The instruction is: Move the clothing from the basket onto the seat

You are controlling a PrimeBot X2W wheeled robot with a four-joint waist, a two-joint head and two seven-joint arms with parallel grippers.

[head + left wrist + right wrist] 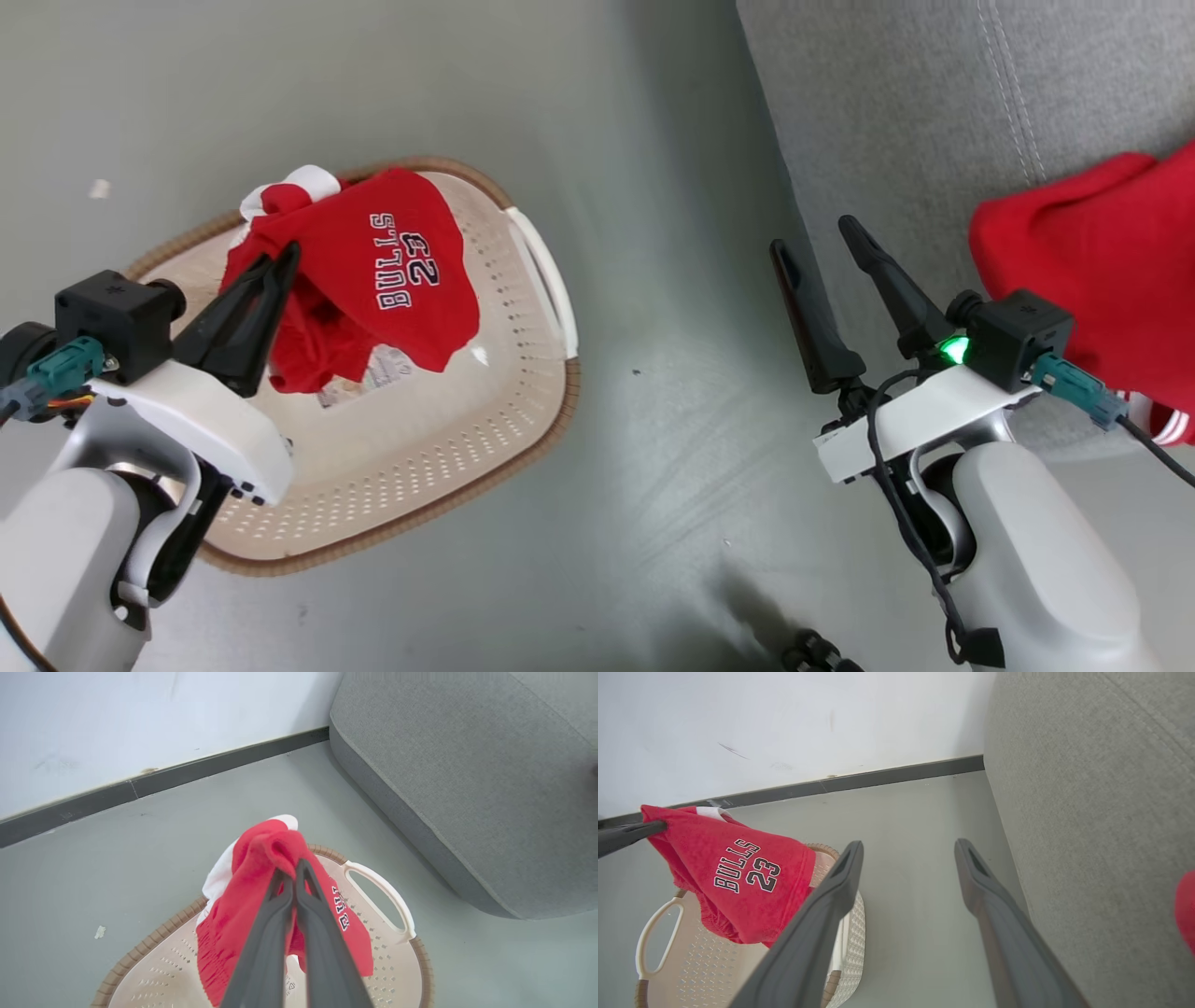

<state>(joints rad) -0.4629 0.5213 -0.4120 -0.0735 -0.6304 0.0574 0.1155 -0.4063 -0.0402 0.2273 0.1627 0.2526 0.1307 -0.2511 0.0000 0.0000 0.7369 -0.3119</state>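
- My left gripper is clamped on the soft red jersey with white trim and "BULLS 23" lettering. The two dark fingers are pressed together, with a bunched fold of fabric pinched at the tips.
- Left arm pose: the pale forearm rises from the lower left of the head view. The wrist is angled so the fingers point up and to the right, over the cream-white oval plastic basket with perforated walls and a brown woven-look rim.
- The jersey hangs from the pinch point and drapes down over the basket's far half. I cannot tell whether its lower hem touches the basket bottom. A label sticker shows on the basket floor just below the cloth.
- My right gripper is empty, its fingers spread wide apart and nothing between them.
- Right arm pose: the forearm comes up from the lower right and the fingers point up and slightly left. They are held above the grey floor at the near edge of the large grey fabric sofa. A green light glows at the wrist.
- A plain red fabric garment lies on the sofa, just right of my right wrist.
- The basket stands on the floor, apart from the sofa.
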